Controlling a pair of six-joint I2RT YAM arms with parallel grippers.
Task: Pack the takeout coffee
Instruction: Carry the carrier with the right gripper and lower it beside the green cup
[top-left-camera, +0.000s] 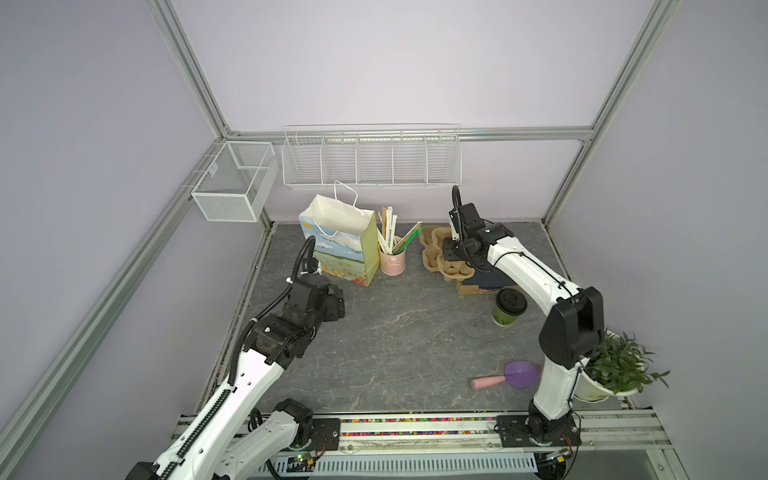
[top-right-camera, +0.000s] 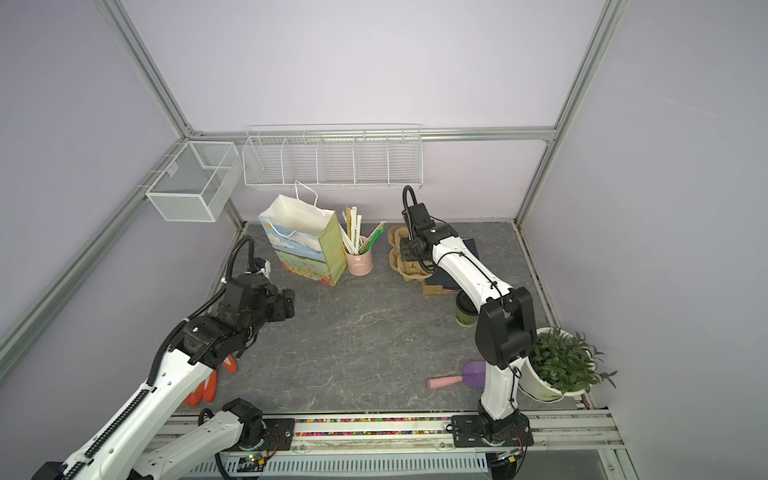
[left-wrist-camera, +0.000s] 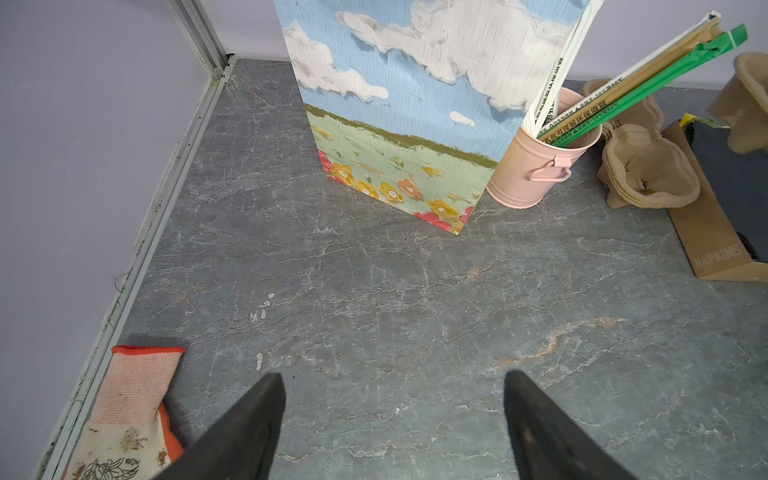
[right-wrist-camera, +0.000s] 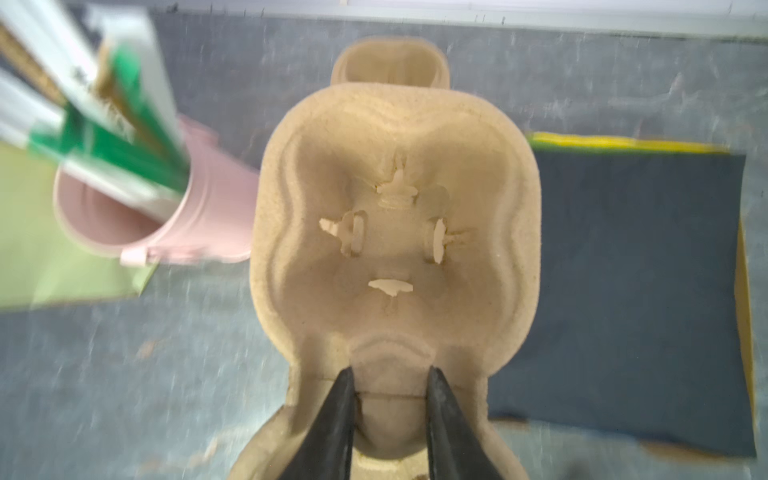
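The takeout coffee (top-left-camera: 510, 307), a green cup with a black lid, stands upright on the grey table beside the right arm, which partly hides the cup (top-right-camera: 464, 312). My right gripper (right-wrist-camera: 390, 370) is shut on the middle ridge of a brown pulp cup carrier (right-wrist-camera: 395, 224) near the back right (top-left-camera: 451, 249). The carrier hangs above the napkin box (left-wrist-camera: 746, 99). A stack of more carriers (top-left-camera: 451, 270) lies below it. The open paper bag (top-left-camera: 338, 245) with the painted sky stands at the back. My left gripper (left-wrist-camera: 392, 374) is open and holds nothing, high over bare table (top-left-camera: 336, 305).
A pink bucket of straws (top-left-camera: 392, 259) stands next to the bag. A napkin box (top-left-camera: 478, 284) lies behind the cup. A purple scoop (top-left-camera: 515, 376) and a potted plant (top-left-camera: 615, 365) sit at the front right. A glove (left-wrist-camera: 129, 399) lies by the left wall. Wire baskets (top-left-camera: 370, 160) hang on the back wall.
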